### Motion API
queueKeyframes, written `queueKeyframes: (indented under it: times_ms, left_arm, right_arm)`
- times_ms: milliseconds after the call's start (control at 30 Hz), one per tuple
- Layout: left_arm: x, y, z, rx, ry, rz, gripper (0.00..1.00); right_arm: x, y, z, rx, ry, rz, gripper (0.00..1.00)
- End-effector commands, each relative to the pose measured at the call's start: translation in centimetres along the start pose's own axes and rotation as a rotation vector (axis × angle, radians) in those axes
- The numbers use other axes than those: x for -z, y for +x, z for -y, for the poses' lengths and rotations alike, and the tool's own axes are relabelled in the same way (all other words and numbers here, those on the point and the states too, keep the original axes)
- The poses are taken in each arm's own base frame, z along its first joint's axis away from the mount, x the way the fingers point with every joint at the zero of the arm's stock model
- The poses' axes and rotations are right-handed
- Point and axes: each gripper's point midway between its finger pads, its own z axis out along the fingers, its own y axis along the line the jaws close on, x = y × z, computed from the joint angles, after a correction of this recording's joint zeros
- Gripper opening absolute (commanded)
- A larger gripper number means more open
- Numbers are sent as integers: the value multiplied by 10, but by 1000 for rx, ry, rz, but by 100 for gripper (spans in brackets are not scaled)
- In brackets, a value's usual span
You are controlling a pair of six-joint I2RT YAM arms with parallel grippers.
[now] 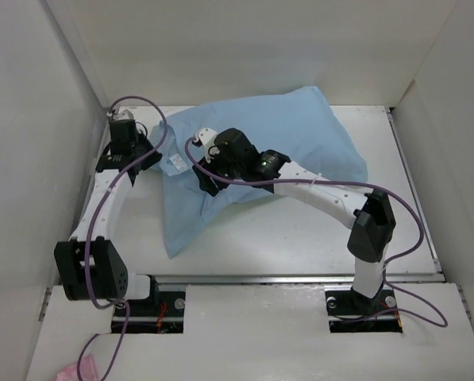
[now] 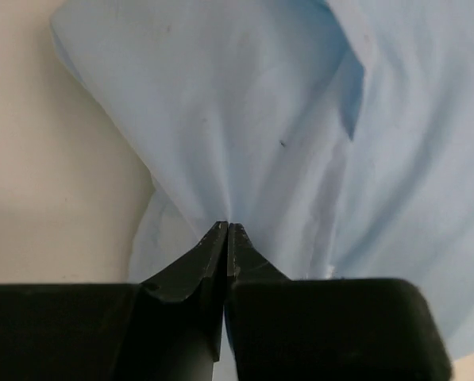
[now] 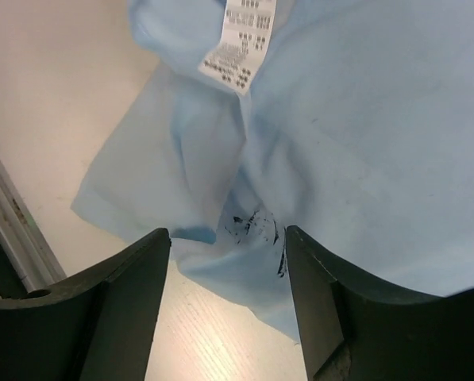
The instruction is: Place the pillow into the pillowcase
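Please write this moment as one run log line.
left end effector: shut on pillowcase | right end effector: open over pillowcase

From the top cam we look down from high up, behind both arms, & see the whole table (image 1: 300, 238). Left wrist cam looks past its own fingers (image 2: 197, 262), v. close to the pillowcase (image 2: 260, 119). Right wrist cam is close too, facing down at it. All 3 share it.

Matt, wrinkly blue cloth pillowcase (image 1: 300, 135)
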Motion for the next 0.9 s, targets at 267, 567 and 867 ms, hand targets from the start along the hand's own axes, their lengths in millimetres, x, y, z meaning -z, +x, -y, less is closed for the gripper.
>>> queueKeyframes:
  times_ms: [267,567,867]
  left_arm:
    - [34,-3,21,46,180,129,0]
    - [30,3,26,40,222,107,0]
    - [26,6,38,21,290,83,0]
  right_arm:
    - [-11,-70,30,63,158,114,66]
    - [-50,-40,54,109,257,9,61]
    - [4,-84,69,69,388,133,0]
